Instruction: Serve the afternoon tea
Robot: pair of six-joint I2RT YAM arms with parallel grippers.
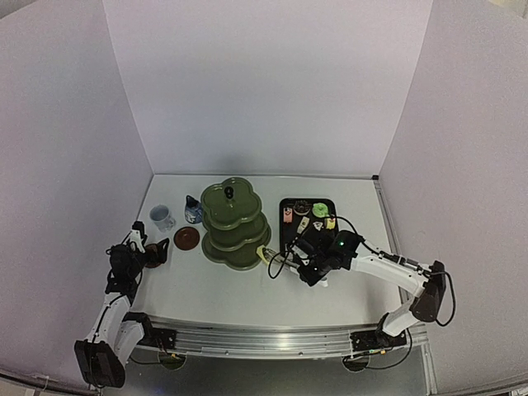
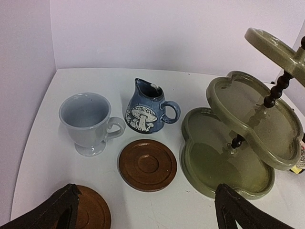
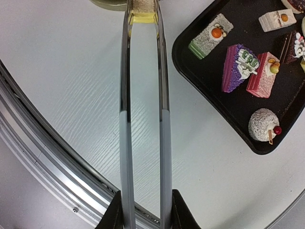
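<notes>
Cakes (image 3: pixel 243 67) in black tray (image 3: pixel 209 83); right jaws tight on tongs (image 3: pixel 125 95) with yellow cake (image 3: pixel 143 18); left jaws wide.

Tongs (image 3: pixel 165 143) — polished metal; stand (image 2: pixel 252 114) smooth, glossy; coasters (image 2: pixel 147 165) wood-like, matt.

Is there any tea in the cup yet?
Empty. The left wrist view looks down into the mug and shows only its bare pale inside, with no liquid.

Stand (image 2: pixel 224 167) green; pot (image 2: pixel 145 112) blue w/ white mushroom; mug (image 2: pixel 88 124) pale blue; coaster (image 2: pixel 147 165) brown.
</notes>
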